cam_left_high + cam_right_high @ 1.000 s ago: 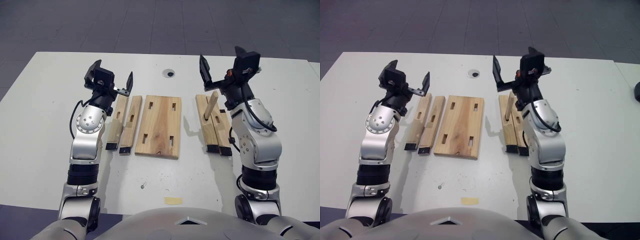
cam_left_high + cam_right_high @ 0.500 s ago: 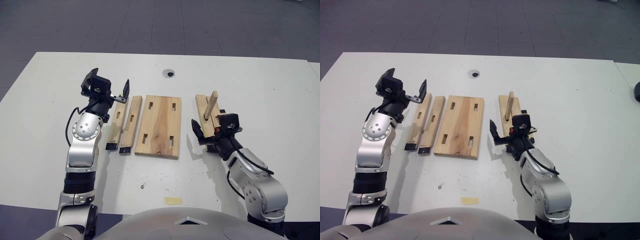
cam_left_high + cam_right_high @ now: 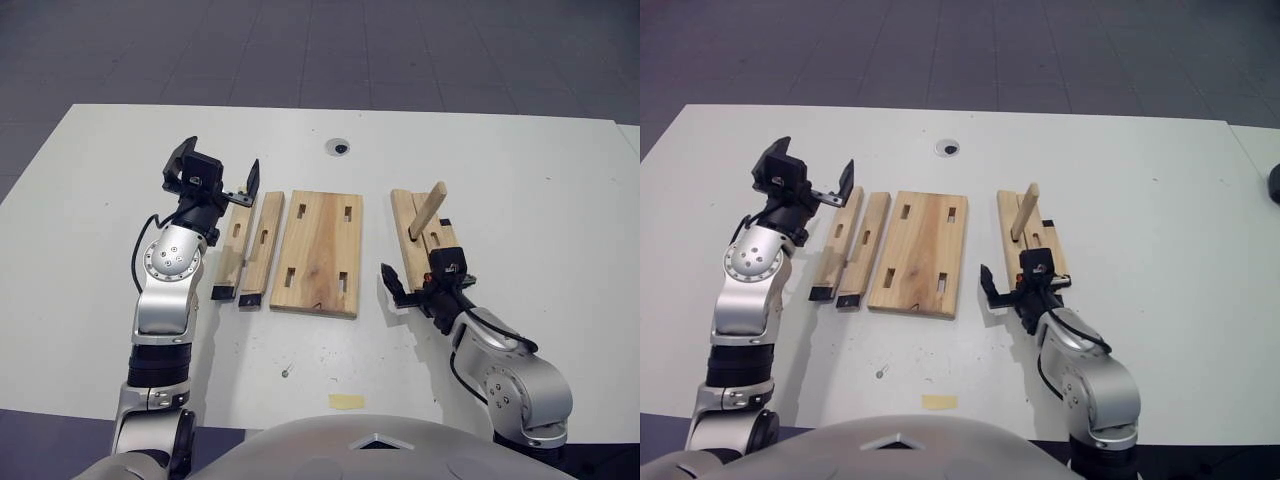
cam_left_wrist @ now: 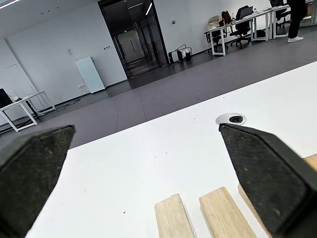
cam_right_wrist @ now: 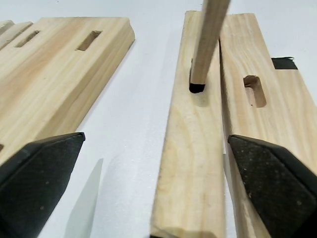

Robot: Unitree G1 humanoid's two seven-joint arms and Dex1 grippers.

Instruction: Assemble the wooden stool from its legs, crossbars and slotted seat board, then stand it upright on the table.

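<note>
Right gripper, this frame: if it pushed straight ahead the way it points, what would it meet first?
Likely the leg holding the leaning crossbar; it lies between the right gripper's open fingers. One finger lines up with the neighbouring leg, though depth is unclear.

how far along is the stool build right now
Barely started. Done: one crossbar stands slanted in the slot of a right-side leg. In hand: nothing; both claws are open, the right claw low by that pair's near ends, the left claw above the left legs. Left: everything else; the seat board lies flat, unjoined.
</note>
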